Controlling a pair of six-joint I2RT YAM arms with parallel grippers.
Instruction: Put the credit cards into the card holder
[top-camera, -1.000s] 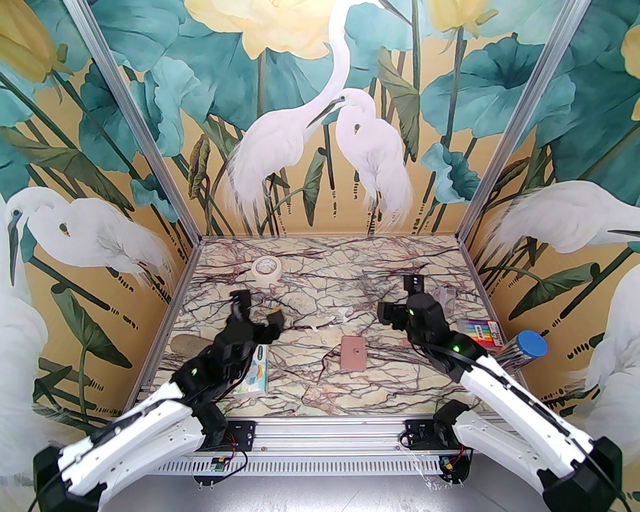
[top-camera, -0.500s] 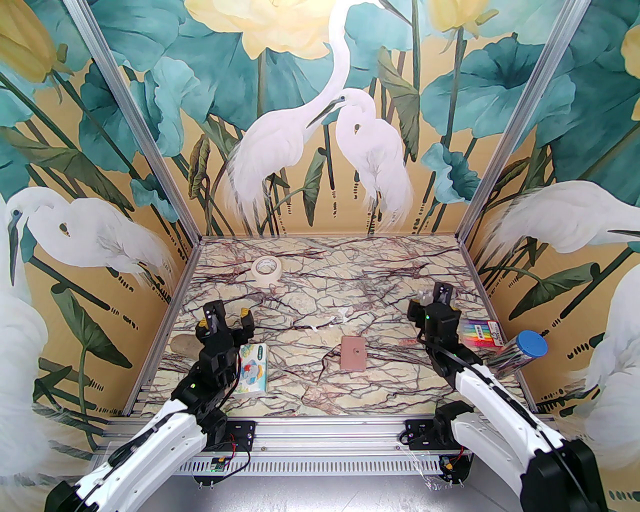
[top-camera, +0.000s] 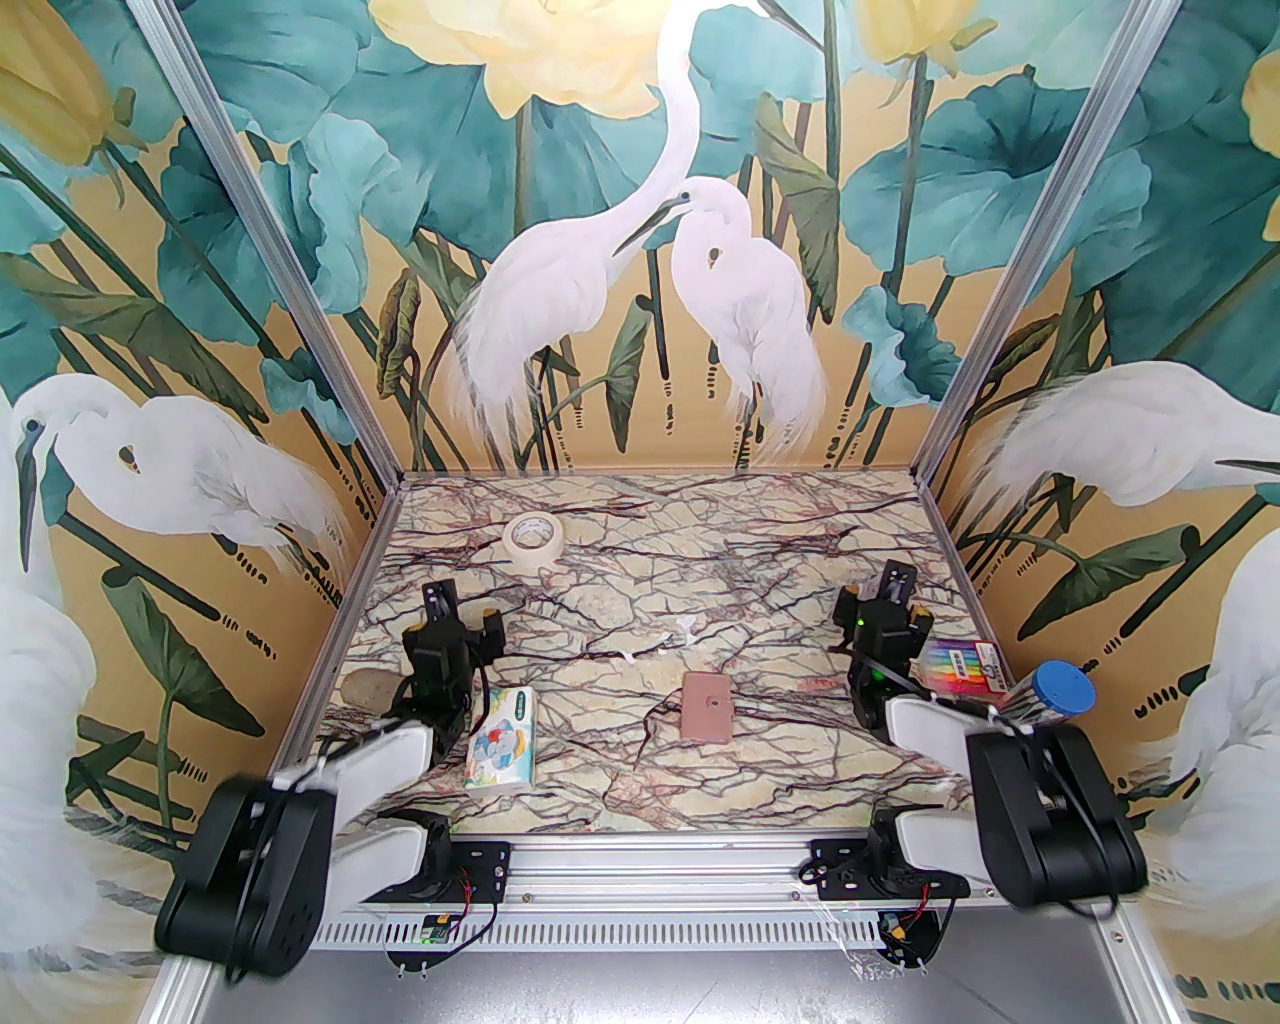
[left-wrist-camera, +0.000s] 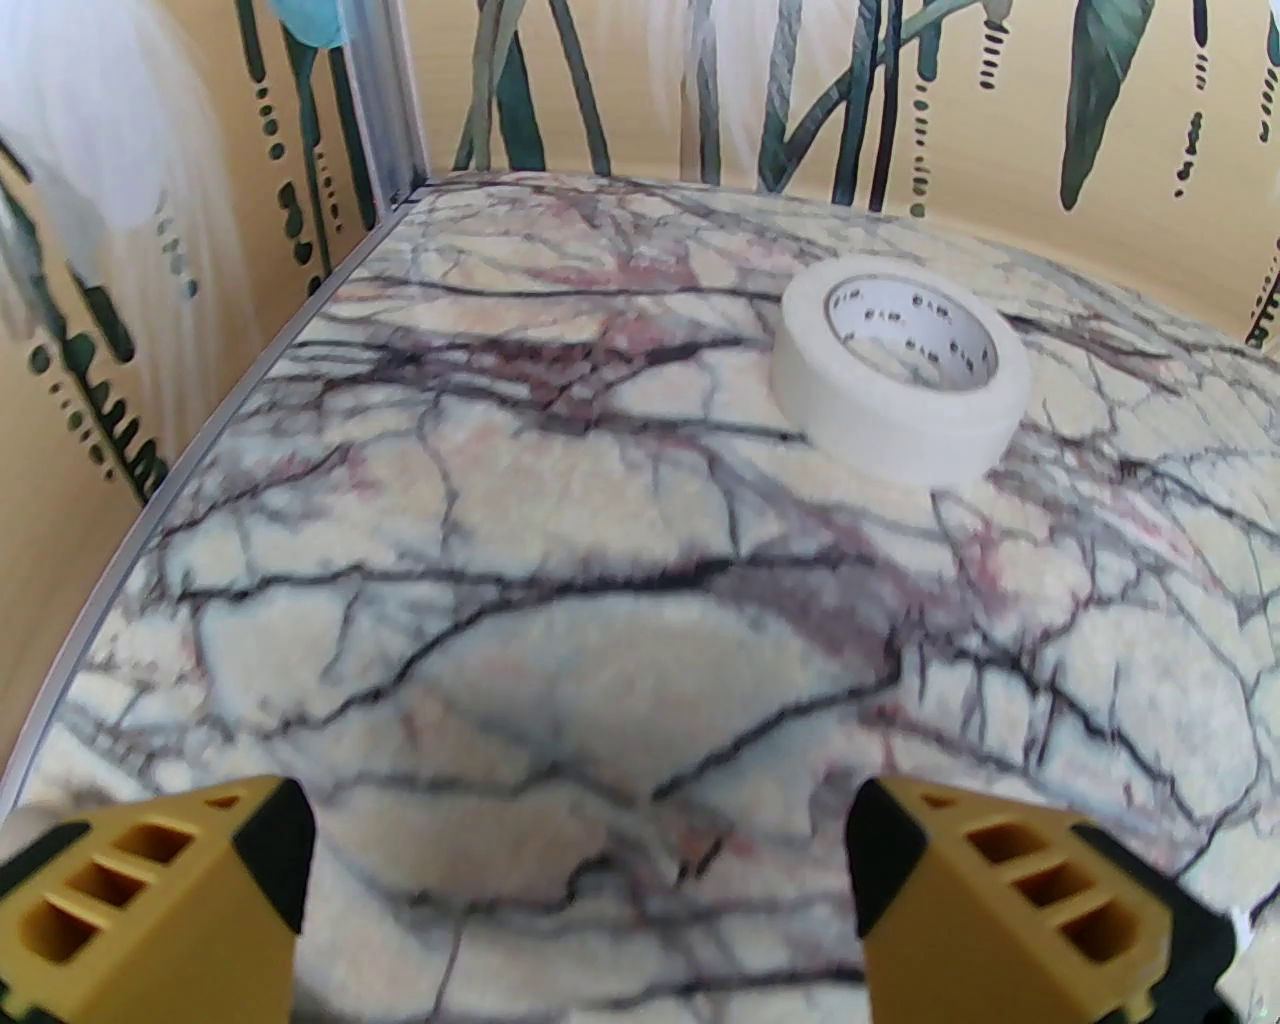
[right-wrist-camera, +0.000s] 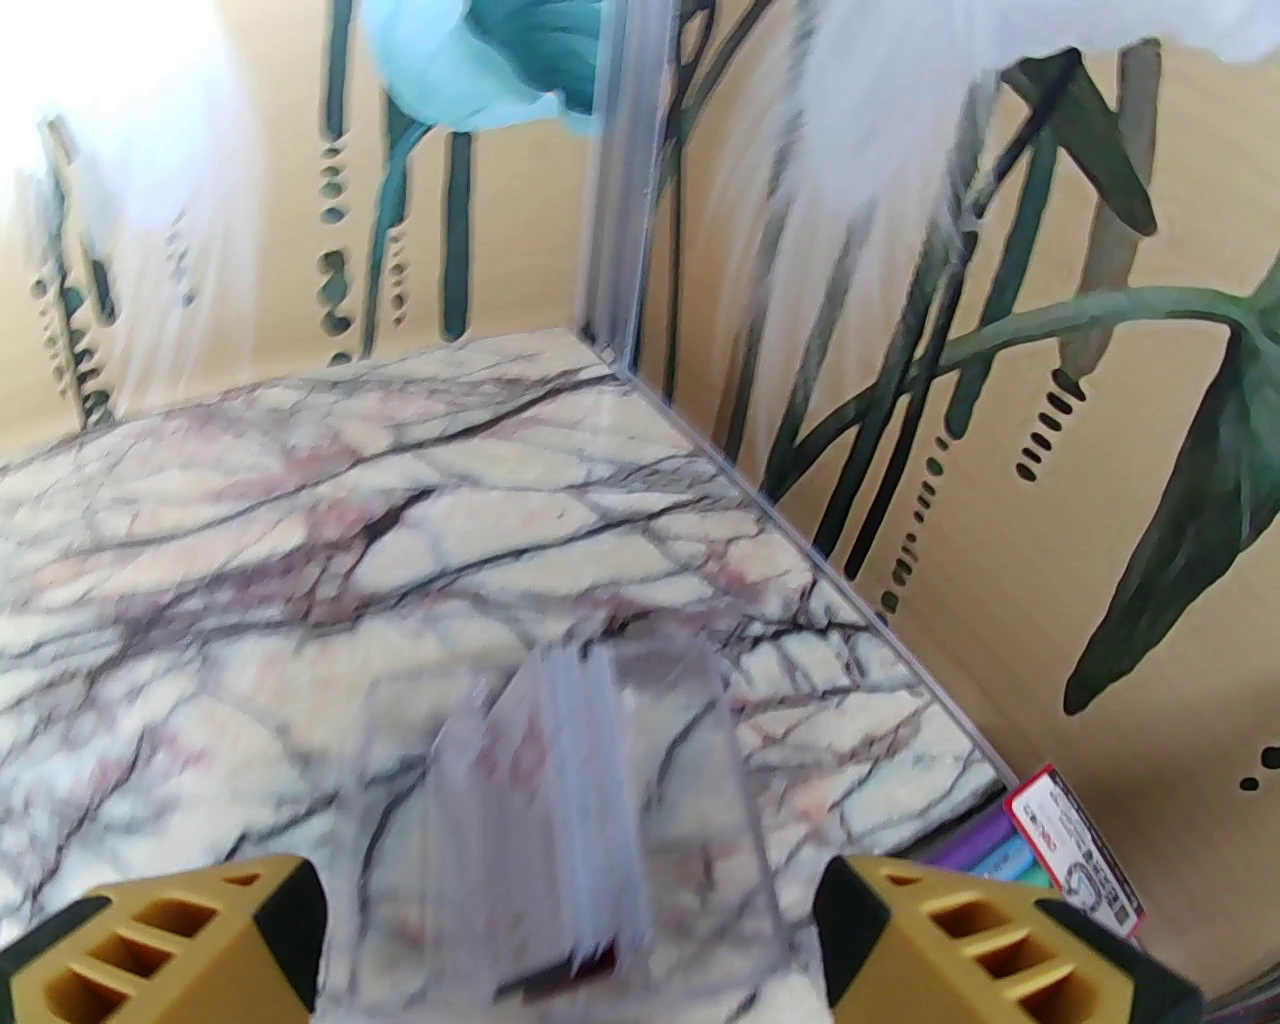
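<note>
Both arms have folded back down-frame, left gripper (left-wrist-camera: 575, 840) and right gripper (right-wrist-camera: 568, 885) gaping empty — nudge your right forward and pinch just 1 of the credit cards (right-wrist-camera: 575, 800) in the clear box (right-wrist-camera: 722, 760), lower centre of its view — card holder (top-camera: 706, 707) lies shut, lower-centre overhead.

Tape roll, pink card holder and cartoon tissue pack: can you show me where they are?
masking tape roll (left-wrist-camera: 880, 420), left wrist view, on its outer side wall.
card holder (top-camera: 706, 712), top external view, on its pink cover.
tissue pack (top-camera: 503, 742), top external view, on its cartoon-printed face.
</note>
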